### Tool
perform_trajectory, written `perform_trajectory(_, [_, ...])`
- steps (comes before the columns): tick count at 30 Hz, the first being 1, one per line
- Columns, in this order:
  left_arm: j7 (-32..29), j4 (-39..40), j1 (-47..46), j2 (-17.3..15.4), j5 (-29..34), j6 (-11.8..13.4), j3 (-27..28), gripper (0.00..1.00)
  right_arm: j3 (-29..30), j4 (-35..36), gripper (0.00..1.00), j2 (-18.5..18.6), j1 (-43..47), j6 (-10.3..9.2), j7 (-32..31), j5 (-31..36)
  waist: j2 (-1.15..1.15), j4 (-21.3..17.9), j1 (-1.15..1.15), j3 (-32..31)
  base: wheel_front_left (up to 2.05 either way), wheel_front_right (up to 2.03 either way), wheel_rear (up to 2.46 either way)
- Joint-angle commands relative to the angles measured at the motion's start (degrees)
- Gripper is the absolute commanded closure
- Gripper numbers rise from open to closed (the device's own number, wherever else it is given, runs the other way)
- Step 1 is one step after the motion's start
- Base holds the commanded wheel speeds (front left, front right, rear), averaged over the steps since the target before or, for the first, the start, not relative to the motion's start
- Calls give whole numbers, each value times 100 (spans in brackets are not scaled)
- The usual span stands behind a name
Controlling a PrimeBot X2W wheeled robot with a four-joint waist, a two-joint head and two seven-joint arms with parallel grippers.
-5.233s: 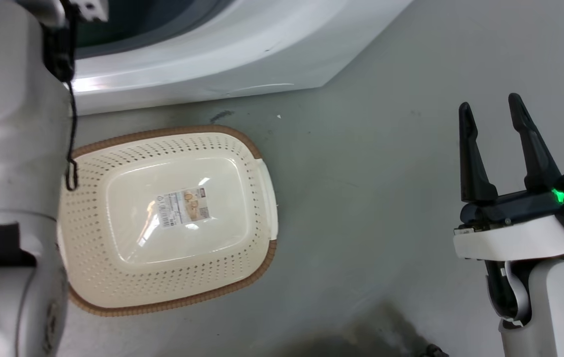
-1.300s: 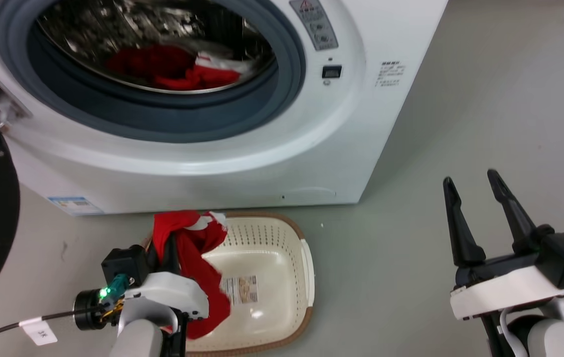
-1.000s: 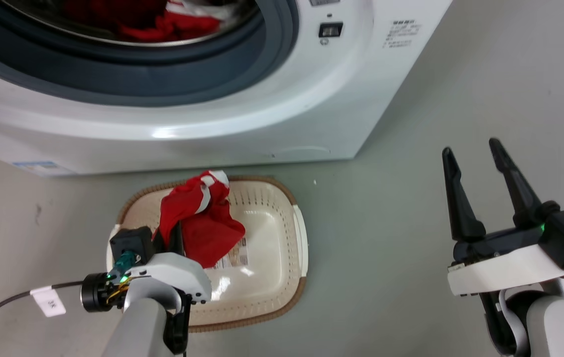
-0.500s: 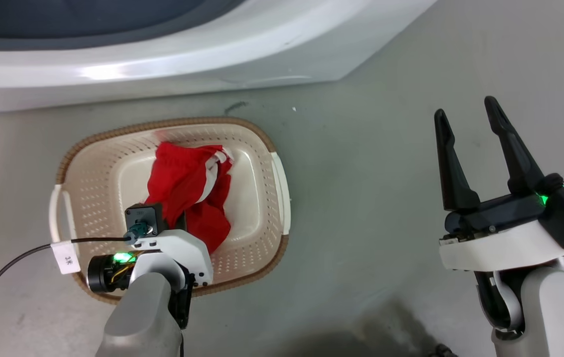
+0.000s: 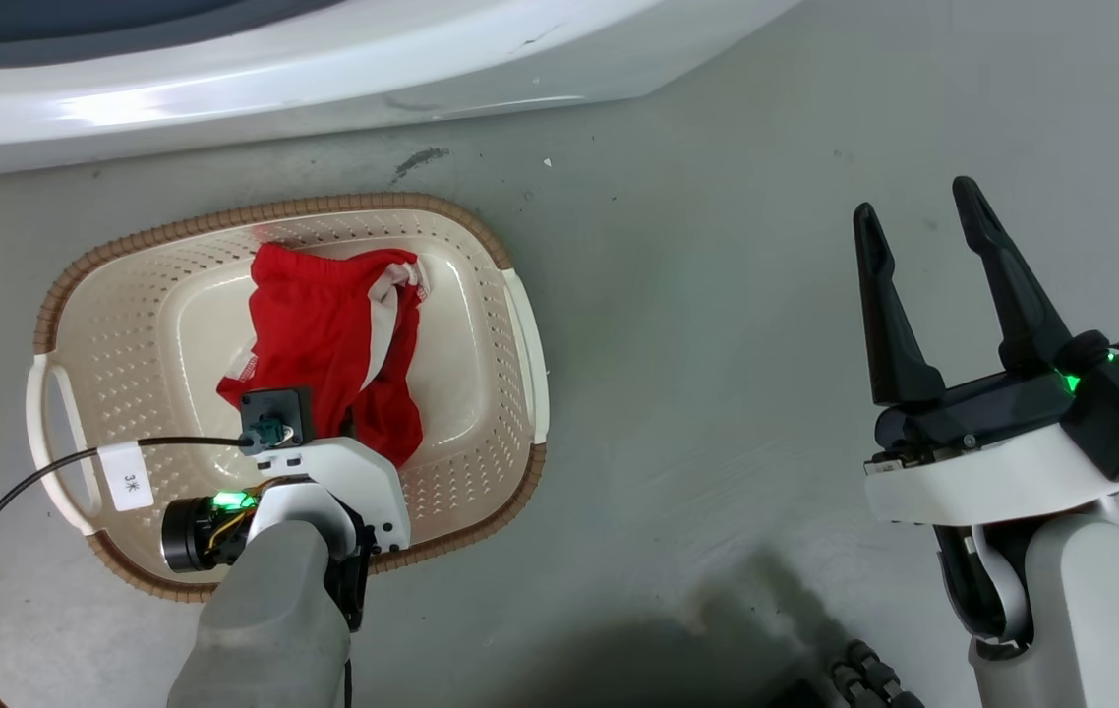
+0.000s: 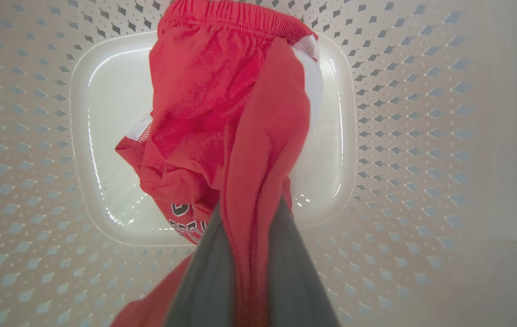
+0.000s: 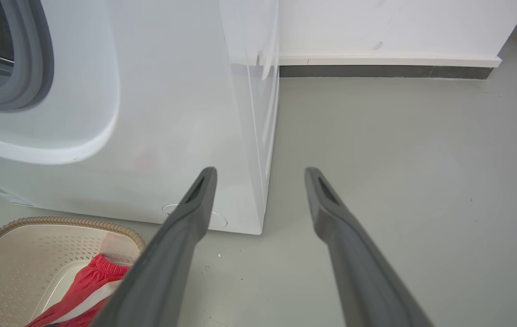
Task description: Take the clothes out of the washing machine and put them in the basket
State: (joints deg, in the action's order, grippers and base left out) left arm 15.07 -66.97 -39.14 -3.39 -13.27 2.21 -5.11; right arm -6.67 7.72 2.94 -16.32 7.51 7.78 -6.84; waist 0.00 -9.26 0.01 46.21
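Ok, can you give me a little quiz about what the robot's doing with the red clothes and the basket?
1. True or false: the right gripper is open and empty.
2. Where is the red garment? A) on the bare floor B) inside the basket C) draped over the right gripper
3. Which gripper is pinching the red garment?
Key: 1 true; 2 B; 3 the left gripper.
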Motion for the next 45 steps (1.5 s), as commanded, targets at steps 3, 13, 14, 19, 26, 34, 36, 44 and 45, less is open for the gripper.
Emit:
perform_trajectory(3, [15, -47, -104, -18, 38, 41, -5, 0, 0, -50, 0, -13, -96, -4, 43, 26, 0, 27, -1, -122, 0, 0, 0])
perform_trajectory(13, [15, 541, 579, 34, 46, 10, 4, 0, 53, -314, 0, -11, 212, -4, 3, 188, 0, 298, -1, -1302, 0, 0, 0])
perform_trajectory(14, [15, 647, 669, 40, 28, 16, 23, 0, 66, -312, 0, -11, 266, -4, -29, 212, 0, 326, -1, -1421, 0, 0, 0])
perform_trajectory(19, [14, 1225, 1193, 53, -44, 26, 49, 0, 139, -330, 0, -11, 531, -4, -152, 372, 0, 468, -1, -2059, 0, 0, 0])
perform_trajectory(26, [15, 2321, 1819, 56, -229, 200, -166, 0, 232, -267, 0, -12, 886, -4, -318, 348, 0, 644, -1, -2669, 0, 0, 0])
perform_trajectory(34, [15, 3823, 2152, 54, 36, 422, -242, 0, 442, -114, 0, -11, 1197, -4, -459, 470, 0, 798, -1, -3101, 0, 0, 0])
perform_trajectory(36, [15, 4127, 2149, 55, 156, 414, -210, 0, 467, -99, 0, -12, 1245, -4, -487, 456, 0, 805, -1, -3196, 0, 0, 0])
perform_trajectory(44, [15, 4638, 1811, 38, 534, 279, -164, 0, 514, -29, 0, -12, 1383, -4, -572, 341, 0, 832, -1, -3392, 0, 0, 0])
perform_trajectory(45, [15, 4579, 1745, 36, 552, 260, -146, 0, 515, -18, 0, -12, 1390, -4, -564, 366, 0, 828, -1, -3401, 0, 0, 0])
